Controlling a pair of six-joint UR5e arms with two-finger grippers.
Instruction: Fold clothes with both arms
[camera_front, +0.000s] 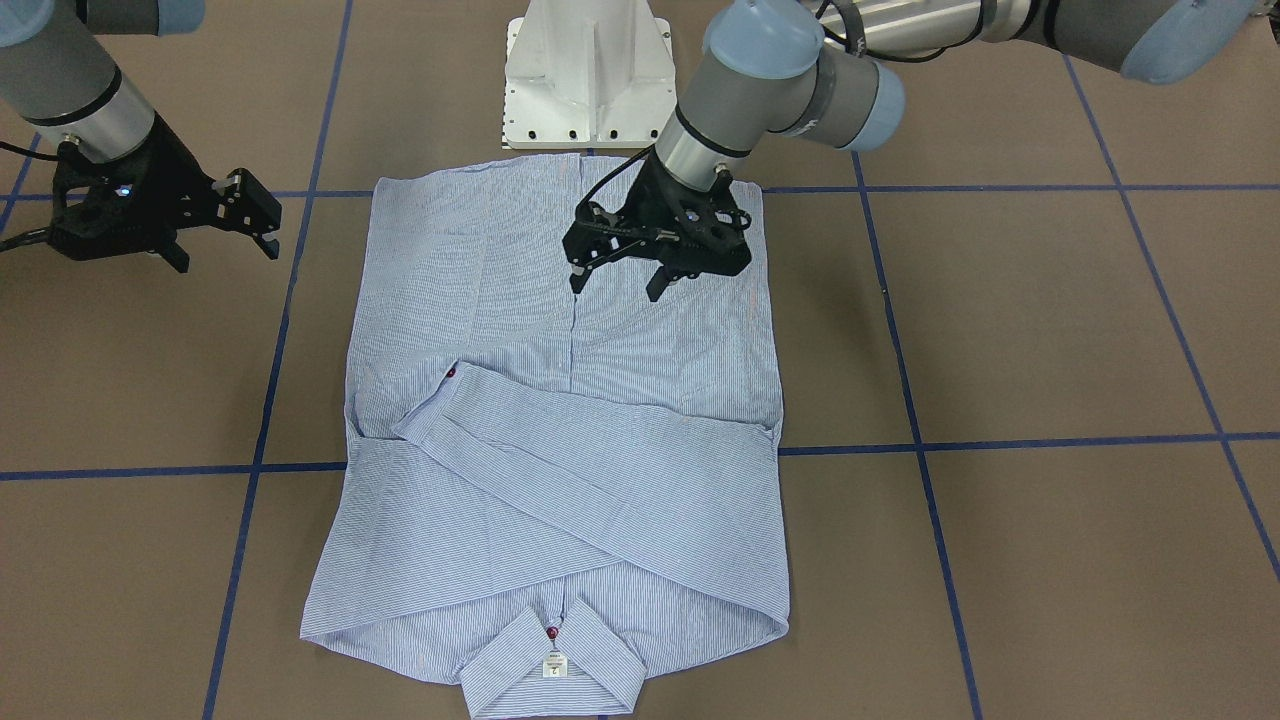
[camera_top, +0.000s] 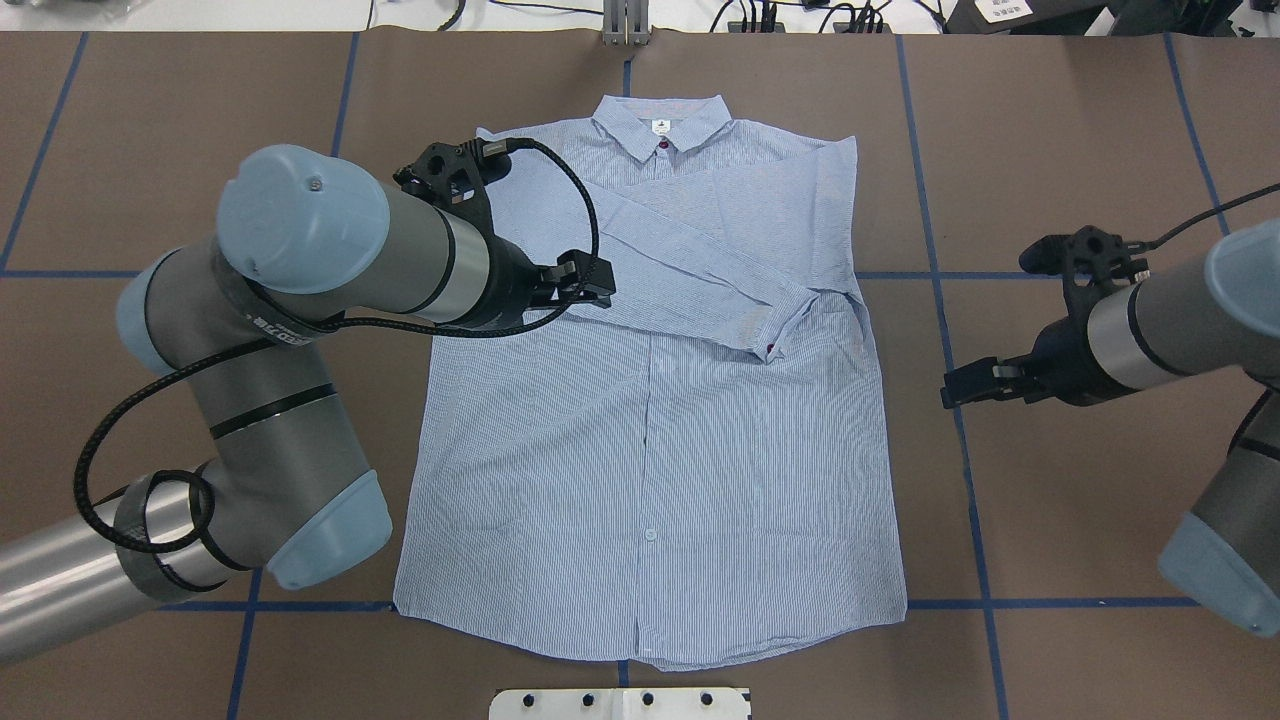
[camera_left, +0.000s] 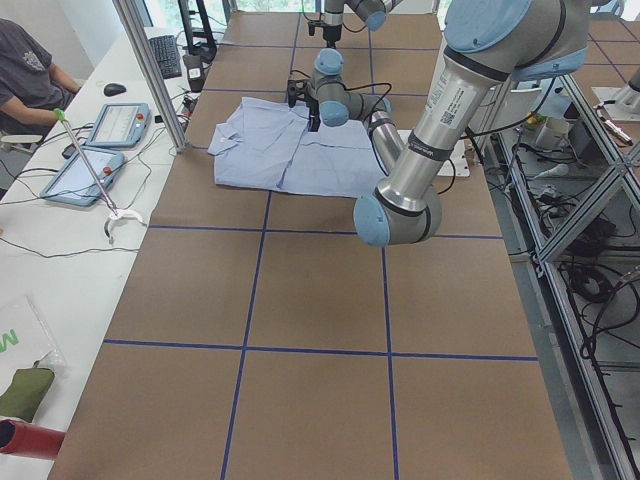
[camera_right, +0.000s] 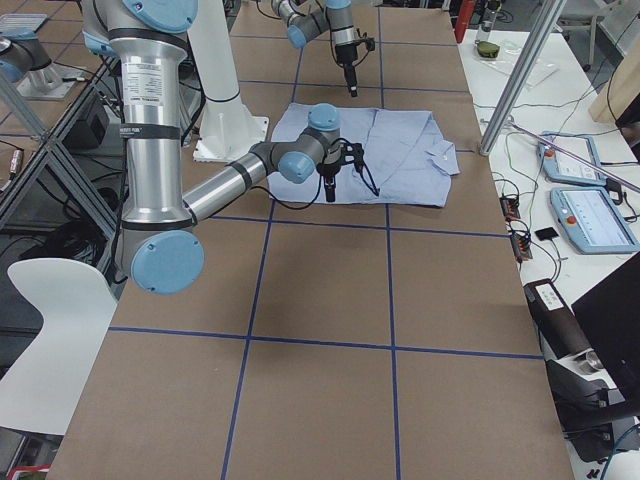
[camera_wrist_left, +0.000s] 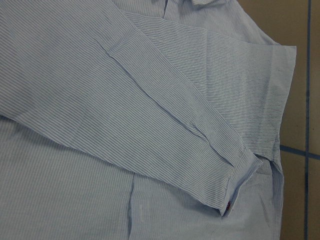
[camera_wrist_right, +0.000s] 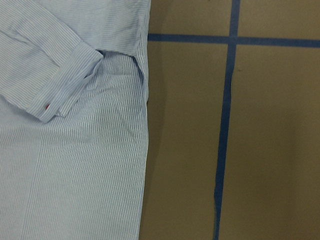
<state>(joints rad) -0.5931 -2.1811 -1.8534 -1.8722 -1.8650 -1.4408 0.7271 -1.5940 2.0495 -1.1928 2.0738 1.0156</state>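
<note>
Lying flat on the brown surface (camera_top: 1050, 150), the striped shirt (camera_top: 650, 450) is buttoned and face up. In the overhead view its collar (camera_top: 628, 118) is at 12 o'clock, away from the robot, and its hem is at 6 o'clock, just short of the white base (camera_front: 587, 70). A white label (camera_top: 660, 127) shows inside the collar. The sleeves are folded in across the chest. The upper sleeve runs from the shoulder at 10 o'clock down to a cuff (camera_top: 775, 335) near the 3 o'clock side seam, where a red button (camera_top: 769, 349) shows.

The left tool (camera_front: 616, 286) hangs above the shirt body, at about 11 o'clock from the shirt's middle in the overhead view. Its two black fingers are spread apart, point down and hold nothing, and it looks clear of the cloth.

The right tool (camera_front: 225, 255) is off the shirt, over bare surface at 3 o'clock from the cuff and beside a blue tape line (camera_top: 940, 250). Its fingers are also parted and empty. Its wrist camera looks down on the shirt's side edge and the taped surface next to it.
</note>
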